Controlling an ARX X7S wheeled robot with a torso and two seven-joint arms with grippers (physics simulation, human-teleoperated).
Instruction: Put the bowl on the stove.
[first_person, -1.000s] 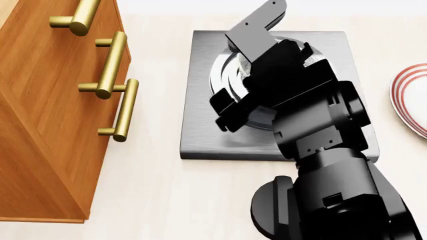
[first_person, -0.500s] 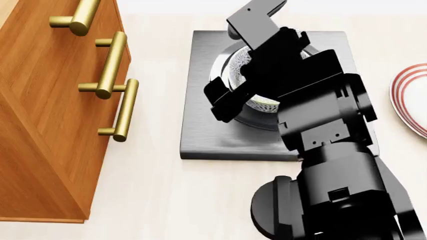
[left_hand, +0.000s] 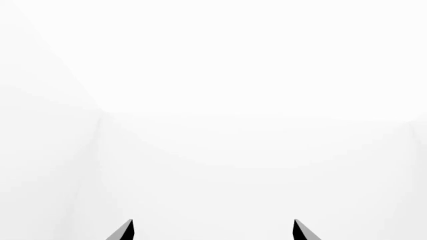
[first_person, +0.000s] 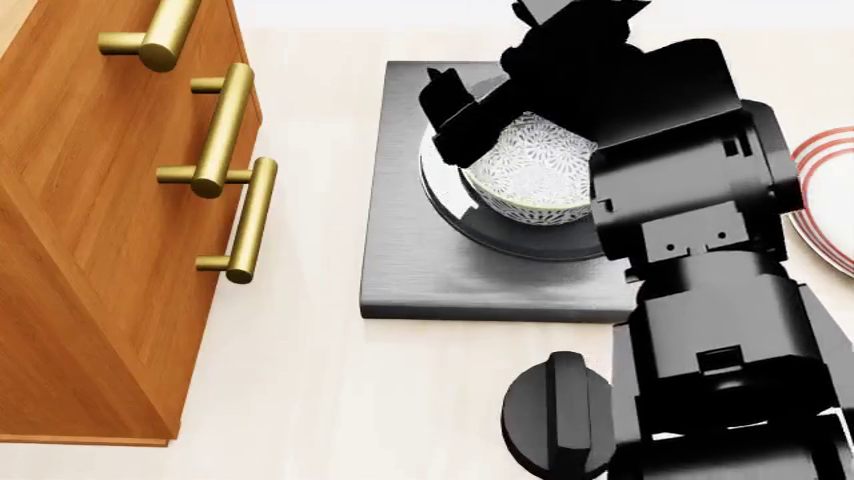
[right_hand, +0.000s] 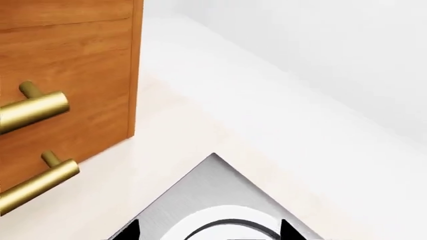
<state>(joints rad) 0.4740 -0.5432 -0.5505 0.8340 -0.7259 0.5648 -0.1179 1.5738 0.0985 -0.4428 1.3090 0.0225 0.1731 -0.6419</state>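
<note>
The bowl (first_person: 541, 165), white with a fine grey leaf pattern, sits upright on the burner rings of the dark grey stove (first_person: 400, 260) in the head view. My right gripper (first_person: 497, 60) hovers over the stove's far side, just beyond the bowl, with its jaws spread and nothing between them. In the right wrist view the right gripper (right_hand: 208, 231) is open over a corner of the stove (right_hand: 200, 190); the bowl is out of that view. My left gripper (left_hand: 212, 231) is open and empty, facing plain white; it is not in the head view.
A wooden cabinet (first_person: 94, 220) with brass handles (first_person: 227, 130) stands left of the stove and also shows in the right wrist view (right_hand: 67, 50). A round black knob (first_person: 554, 425) lies near the front. A red-ringed plate (first_person: 827, 200) is at the right edge.
My right gripper has moved toward the stove's far side, off the bowl. The bowl, mostly hidden before, now shows more on the burner, still partly hidden by the gripper.
</note>
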